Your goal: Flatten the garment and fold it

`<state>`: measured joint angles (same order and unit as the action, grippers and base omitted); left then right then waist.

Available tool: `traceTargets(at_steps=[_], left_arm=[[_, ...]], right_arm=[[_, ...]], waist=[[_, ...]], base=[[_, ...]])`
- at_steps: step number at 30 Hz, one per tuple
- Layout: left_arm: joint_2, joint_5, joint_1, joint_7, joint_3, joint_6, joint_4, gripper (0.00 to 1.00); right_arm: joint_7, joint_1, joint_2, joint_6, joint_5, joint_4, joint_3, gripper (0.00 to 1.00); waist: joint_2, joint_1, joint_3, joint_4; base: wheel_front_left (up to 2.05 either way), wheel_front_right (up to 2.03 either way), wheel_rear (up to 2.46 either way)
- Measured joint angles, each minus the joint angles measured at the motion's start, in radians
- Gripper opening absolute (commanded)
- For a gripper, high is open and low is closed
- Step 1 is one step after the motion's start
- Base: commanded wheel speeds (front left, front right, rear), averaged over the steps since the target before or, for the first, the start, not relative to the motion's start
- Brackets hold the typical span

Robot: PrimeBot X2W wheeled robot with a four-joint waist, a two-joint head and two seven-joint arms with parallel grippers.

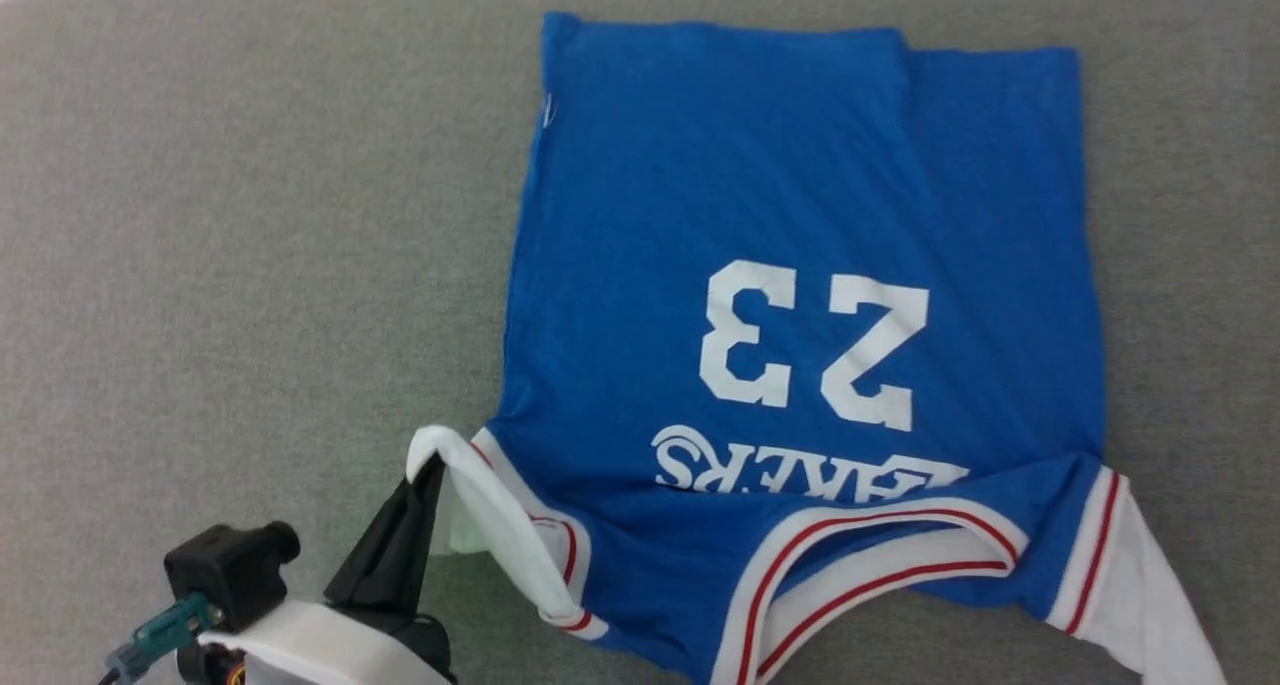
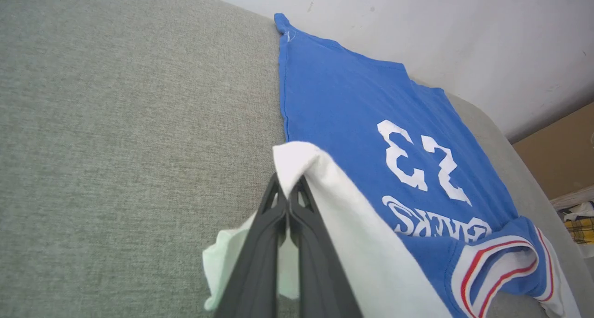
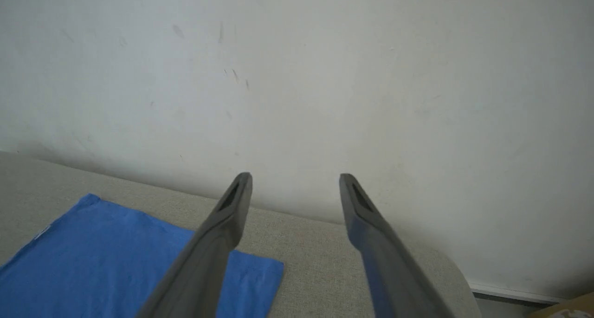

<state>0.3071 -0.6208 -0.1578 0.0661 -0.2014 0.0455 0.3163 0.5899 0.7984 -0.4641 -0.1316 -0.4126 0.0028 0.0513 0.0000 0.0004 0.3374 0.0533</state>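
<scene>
Since the garment (image 1: pixel 800 215) is soft, light jersey, I expect it to drape and drag, so sleeve hems and hem corners are the best holds. It lies on the grey cushion (image 1: pixel 250 265), collar toward me, long axis running away. The left claw (image 1: pixel 428 473) is clamped on the white sleeve (image 2: pixel 325 178). The right claw (image 3: pixel 294 183) gapes empty.

The garment (image 1: pixel 800 215) lies on the cushion (image 1: pixel 250 215), left tool (image 1: pixel 432 473) at its near-left sleeve (image 1: pixel 495 520).
</scene>
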Motion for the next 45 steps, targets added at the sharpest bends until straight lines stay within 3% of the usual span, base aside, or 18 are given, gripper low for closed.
traceTargets(at_steps=[8, 22, 23, 24, 25, 37, 42, 45], left_arm=[[-0.018, 0.026, 0.048, 0.002, -0.039, -0.001, 0.027, 0.0], [-0.022, 0.044, 0.084, -0.003, -0.062, -0.001, 0.052, 0.0], [-0.023, 0.045, 0.085, -0.003, -0.063, -0.001, 0.053, 0.0], [-0.024, 0.047, 0.085, -0.003, -0.063, -0.001, 0.053, 0.0], [-0.024, 0.049, 0.087, -0.004, -0.063, -0.001, 0.052, 0.0], [-0.016, 0.052, 0.1, -0.005, -0.053, 0.009, 0.035, 0.0], [-0.001, 0.052, 0.082, -0.003, -0.035, 0.02, 0.033, 0.0], [0.01, 0.051, 0.05, 0.006, -0.025, 0.03, 0.033, 0.0]], right_arm=[[0.07, 0.077, 0.04, 0.0, 0.212, 0.303, 0.066, 1.0], [0.098, 0.056, 0.123, 0.0, 0.326, 0.414, 0.226, 1.0], [0.105, 0.056, 0.128, 0.0, 0.327, 0.416, 0.234, 0.82], [0.112, 0.057, 0.13, 0.0, 0.327, 0.416, 0.237, 0.27], [0.114, 0.06, 0.13, 0.0, 0.329, 0.413, 0.237, 0.0], [0.046, 0.06, 0.154, 0.0, 0.306, 0.382, 0.223, 0.0], [0.009, -0.035, 0.146, 0.0, 0.228, 0.297, 0.215, 0.0], [-0.004, -0.133, 0.144, 0.0, 0.175, 0.209, 0.259, 0.0]], waist=[[0.0, -0.0001, 0.091, 0.083], [0.0, -0.0003, 0.215, 0.18], [0.0, -0.0003, 0.222, 0.183], [0.0, -0.0003, 0.229, 0.185], [0.0, -0.0004, 0.235, 0.186], [0.0, -0.0003, 0.188, 0.155], [0.0, -0.0004, 0.118, 0.125], [0.0, -0.0005, 0.073, 0.102]], base=[[0.0, 0.0, 0.0], [0.0, 0.0, 0.0], [0.0, 0.0, 0.0], [0.0, 0.0, 0.0], [0.0, 0.0, 0.0], [0.0, 0.0, 0.0], [0.0, 0.0, 0.0], [0.0, 0.0, 0.0]])
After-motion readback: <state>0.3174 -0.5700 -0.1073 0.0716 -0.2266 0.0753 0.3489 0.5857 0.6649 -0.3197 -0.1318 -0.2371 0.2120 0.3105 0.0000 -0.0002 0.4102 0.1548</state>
